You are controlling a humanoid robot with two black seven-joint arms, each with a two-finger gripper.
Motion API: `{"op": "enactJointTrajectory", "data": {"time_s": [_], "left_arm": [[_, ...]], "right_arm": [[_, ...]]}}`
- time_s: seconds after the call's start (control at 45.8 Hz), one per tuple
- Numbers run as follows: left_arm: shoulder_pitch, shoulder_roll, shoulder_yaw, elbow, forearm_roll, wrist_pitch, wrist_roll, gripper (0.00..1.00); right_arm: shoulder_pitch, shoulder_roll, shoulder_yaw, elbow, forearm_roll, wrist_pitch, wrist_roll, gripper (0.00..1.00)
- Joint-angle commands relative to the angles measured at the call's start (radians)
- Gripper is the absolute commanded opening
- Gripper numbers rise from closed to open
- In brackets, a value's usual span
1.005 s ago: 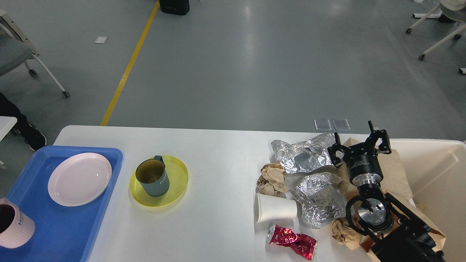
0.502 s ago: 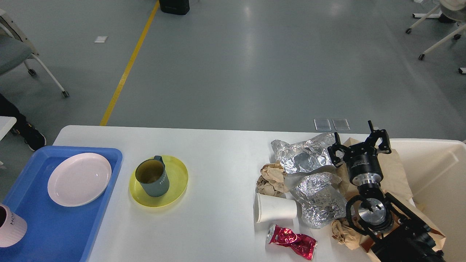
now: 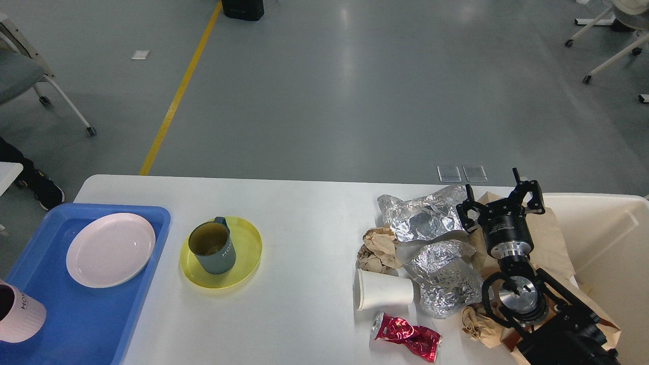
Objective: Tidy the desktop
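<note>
The white surface [image 3: 304, 218] fills the lower part of the head view, with grey floor beyond its far edge. Taking the yellow plate [image 3: 248, 251] near its middle as landmark: a dark green mug [image 3: 213, 247] stands upright on that plate, toward its left side. Left of the plate lies a blue tray [image 3: 96, 314] holding a pale pink plate [image 3: 110, 249], and a pink ribbed cup [image 3: 17, 317] sits at the tray's near left corner, partly cut off by the view's edge. Well to the right of the yellow plate is a heap of rubbish: two crumpled foil sheets [image 3: 423, 218], a ball of brown paper [image 3: 377, 248], a white paper cup [image 3: 383, 290] lying on its side, and a crushed red can [image 3: 408, 338] nearest the front edge. Farther right still, the right pincer [image 3: 502, 203] hangs above brown paper bags [image 3: 550, 243], its fingers spread apart and gripping nothing. A cream bin [image 3: 608, 228] stands at the far right. The left pincer is out of sight.
</note>
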Motion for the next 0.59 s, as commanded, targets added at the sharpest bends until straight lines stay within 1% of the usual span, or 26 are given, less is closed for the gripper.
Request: {"op": "enactJointTrajectory", "data": {"time_s": [0.0, 0.218, 0.415, 0.459, 0.568], "left_arm": [[-0.002, 0.035, -0.003, -0.001, 0.000, -0.012, -0.010, 0.96], [-0.009, 0.055, -0.003, -0.001, -0.002, -0.014, -0.013, 0.96], [-0.011, 0.057, -0.003, 0.000, -0.005, -0.004, -0.005, 0.96], [-0.011, 0.057, -0.003, 0.000, -0.005, -0.004, -0.012, 0.96], [-0.013, 0.053, -0.006, -0.004, -0.006, -0.023, -0.013, 0.96]], "right_arm": [[0.000, 0.000, 0.000, 0.000, 0.000, 0.000, 0.000, 1.00], [0.000, 0.000, 0.000, 0.000, 0.000, 0.000, 0.000, 1.00], [0.000, 0.000, 0.000, 0.000, 0.000, 0.000, 0.000, 1.00], [0.000, 0.000, 0.000, 0.000, 0.000, 0.000, 0.000, 1.00], [0.000, 0.000, 0.000, 0.000, 0.000, 0.000, 0.000, 1.00]]}}
